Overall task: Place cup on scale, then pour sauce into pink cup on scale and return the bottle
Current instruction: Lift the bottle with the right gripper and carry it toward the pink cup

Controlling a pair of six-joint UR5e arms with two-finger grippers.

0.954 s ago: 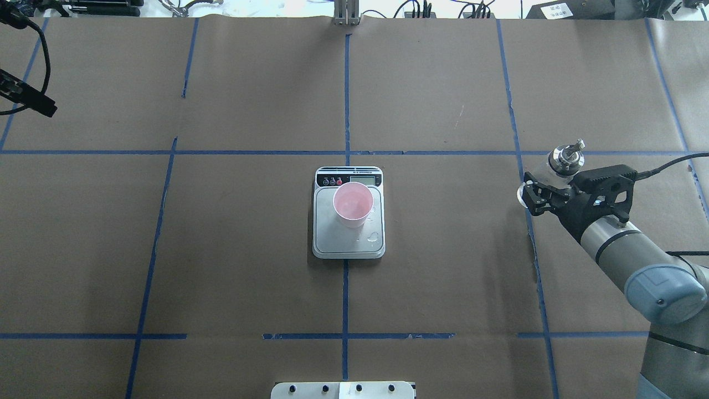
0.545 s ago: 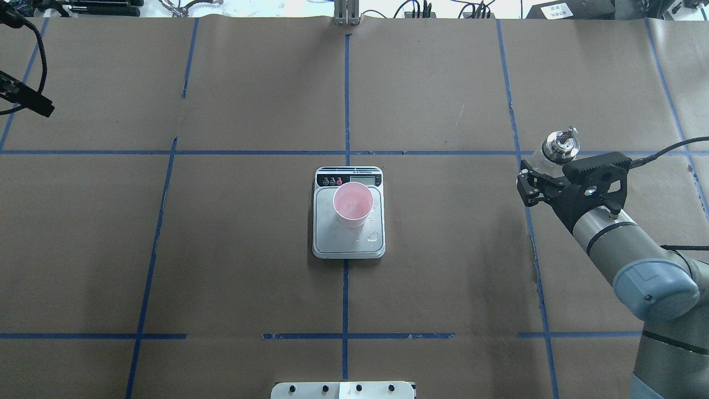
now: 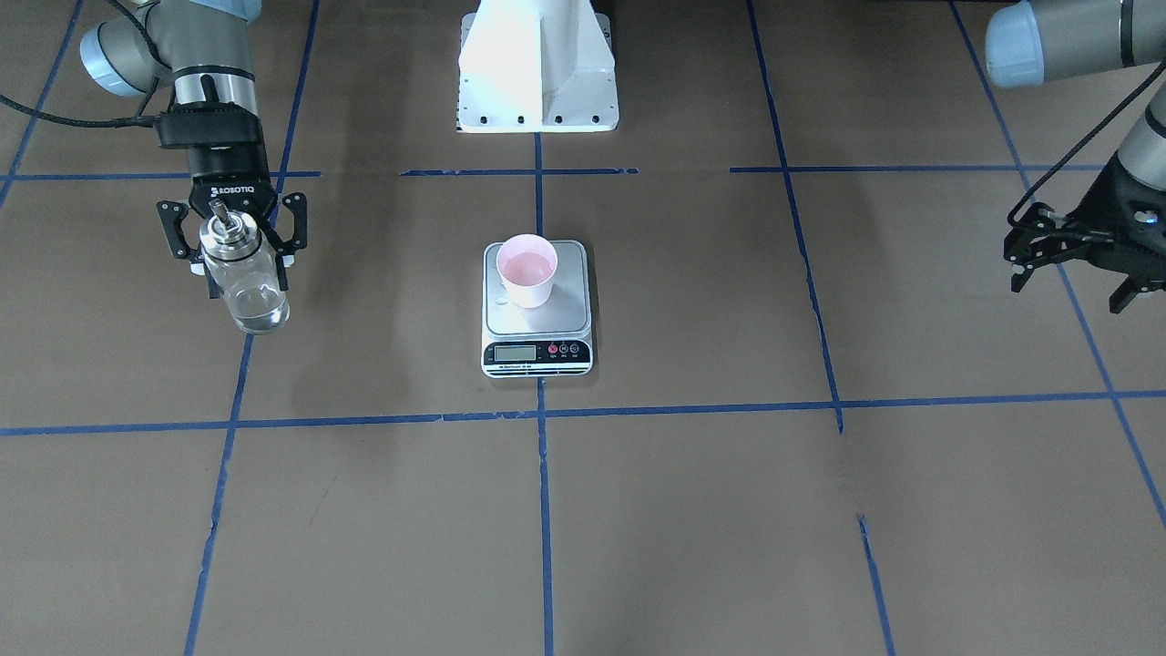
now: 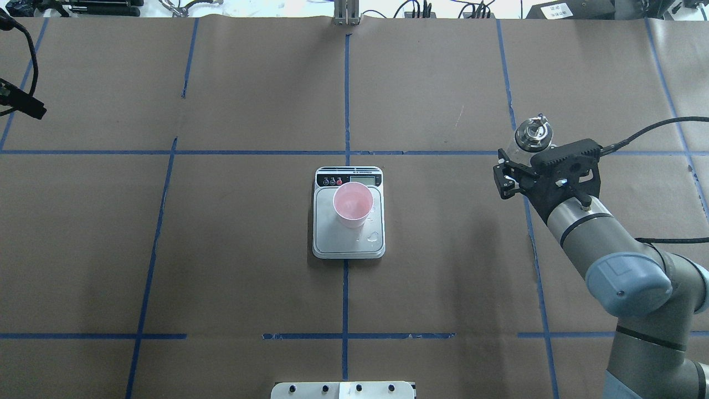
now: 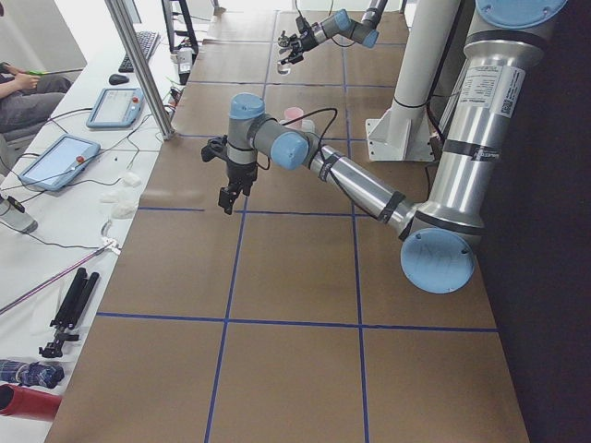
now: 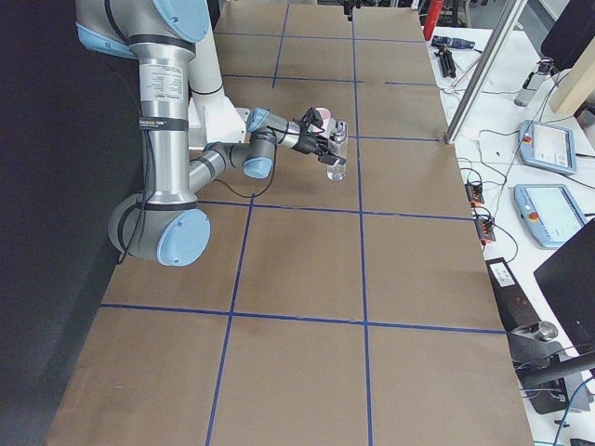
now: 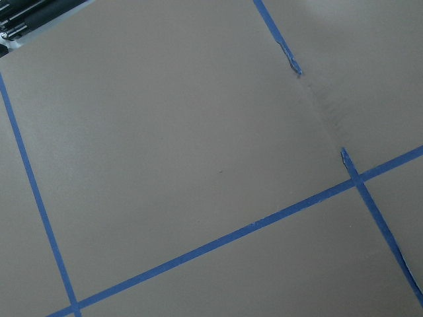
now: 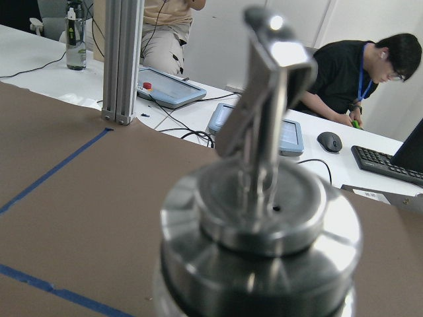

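Exterior front-facing view: the right claw (image 3: 239,260), marked ROBOTIQ, pinches the upright bottle (image 3: 246,292), well apart from the cup (image 3: 526,269) standing on the scale (image 3: 547,319). The left claw (image 3: 1066,290) hangs spread, holding nothing. Overhead exterior view: the cup sits near the middle of the scale's platform, the bottle far to its right.

The scale (image 4: 343,244) sits at the middle of the surface (image 4: 232,249), straight out from my base. The cup (image 4: 352,204) stands on its platform, near the middle. Well off to the right, the bottle (image 3: 244,282) stands upright between the 2 fingers of my right gripper (image 3: 241,264). My left gripper (image 3: 1066,292) is far out on the left, well apart from the scale.
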